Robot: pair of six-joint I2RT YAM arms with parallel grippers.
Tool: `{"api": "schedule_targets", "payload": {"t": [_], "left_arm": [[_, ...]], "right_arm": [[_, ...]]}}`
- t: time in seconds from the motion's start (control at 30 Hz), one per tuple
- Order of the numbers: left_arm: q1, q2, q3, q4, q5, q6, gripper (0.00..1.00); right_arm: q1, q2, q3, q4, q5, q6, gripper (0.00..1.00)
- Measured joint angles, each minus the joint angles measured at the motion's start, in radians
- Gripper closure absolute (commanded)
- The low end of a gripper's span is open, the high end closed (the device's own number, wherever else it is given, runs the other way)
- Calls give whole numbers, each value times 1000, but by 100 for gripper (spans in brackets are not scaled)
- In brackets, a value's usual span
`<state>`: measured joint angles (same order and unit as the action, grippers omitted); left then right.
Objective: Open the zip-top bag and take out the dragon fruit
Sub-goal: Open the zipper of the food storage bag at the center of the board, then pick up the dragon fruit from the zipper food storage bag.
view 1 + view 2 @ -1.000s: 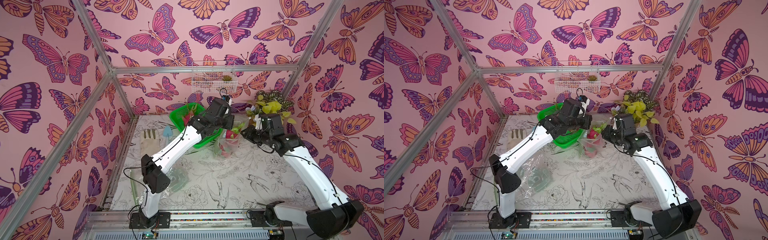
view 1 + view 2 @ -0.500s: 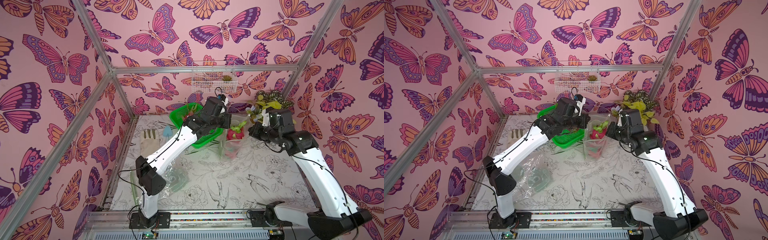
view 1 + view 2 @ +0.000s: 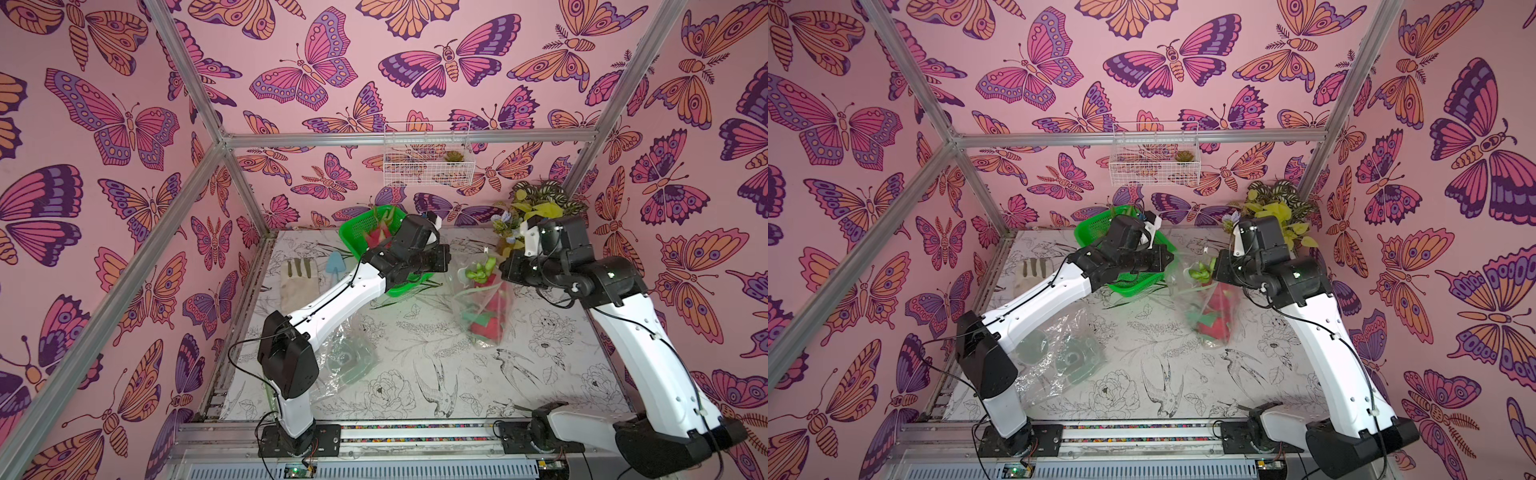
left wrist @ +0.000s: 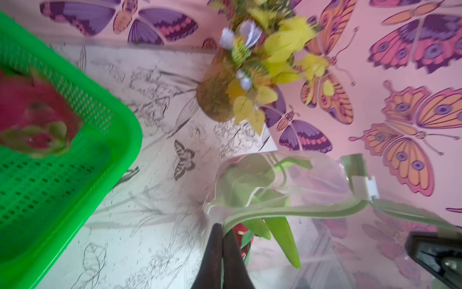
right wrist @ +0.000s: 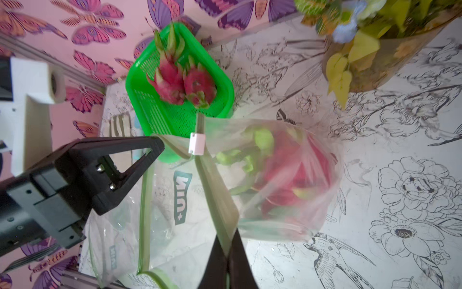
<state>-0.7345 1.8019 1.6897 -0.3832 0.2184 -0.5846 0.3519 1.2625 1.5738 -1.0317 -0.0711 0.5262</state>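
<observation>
Jaws of both arms pinched shut on opposite lips of the zip-top bag [image 5: 175, 200], its mouth parted, dragon fruit [image 5: 300, 175] inside, near the green basket [image 5: 175, 117] on the tabletop [image 3: 415, 374].

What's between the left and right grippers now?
The zip-top bag, mouth open, one rim pinched by the left gripper, the other by the right gripper; the dragon fruit hangs inside. Shows in both top views.

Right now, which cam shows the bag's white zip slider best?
Right wrist: the slider is close, sharp and unblocked on the zip-top bag's green track. Left wrist shows it too, but blurrier. In both top views it's too small to tell.
</observation>
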Motion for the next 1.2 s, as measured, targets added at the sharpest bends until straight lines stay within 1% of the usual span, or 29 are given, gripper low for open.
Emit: {"api": "schedule_targets", "payload": {"t": [0.03,0.1,0.17,0.23,0.3,0.37,0.53,0.63,0.77,0.87,1.0,1.2], "left_arm": [[10,0,-29,1,11,-5,99],[26,0,-68,1,26,-11,92],[42,0,-94,2,33,-12,78],[53,0,-107,-1,27,-3,70],[56,-5,-109,-10,18,23,65],[56,-22,-109,-21,3,58,62],[42,-126,-111,-58,-70,157,59],[26,-195,-117,-58,-105,192,59],[15,-235,-140,-29,-82,200,61],[14,-221,-170,-5,-29,196,61],[14,-160,-173,17,30,176,62],[14,-96,-176,37,60,157,61]], "right_arm": [[12,13,-15,11,0,-3,100],[34,40,-41,35,0,-3,100],[58,65,-56,64,0,-3,100],[76,85,-58,89,0,-3,100],[97,100,-58,114,0,-3,100],[114,113,-58,135,2,-2,100],[138,127,-58,169,12,1,100],[146,128,-57,183,21,4,100],[156,128,-55,196,27,5,100],[161,128,-55,204,27,5,100],[166,128,-55,209,28,5,100],[170,128,-55,214,29,4,100]]}}
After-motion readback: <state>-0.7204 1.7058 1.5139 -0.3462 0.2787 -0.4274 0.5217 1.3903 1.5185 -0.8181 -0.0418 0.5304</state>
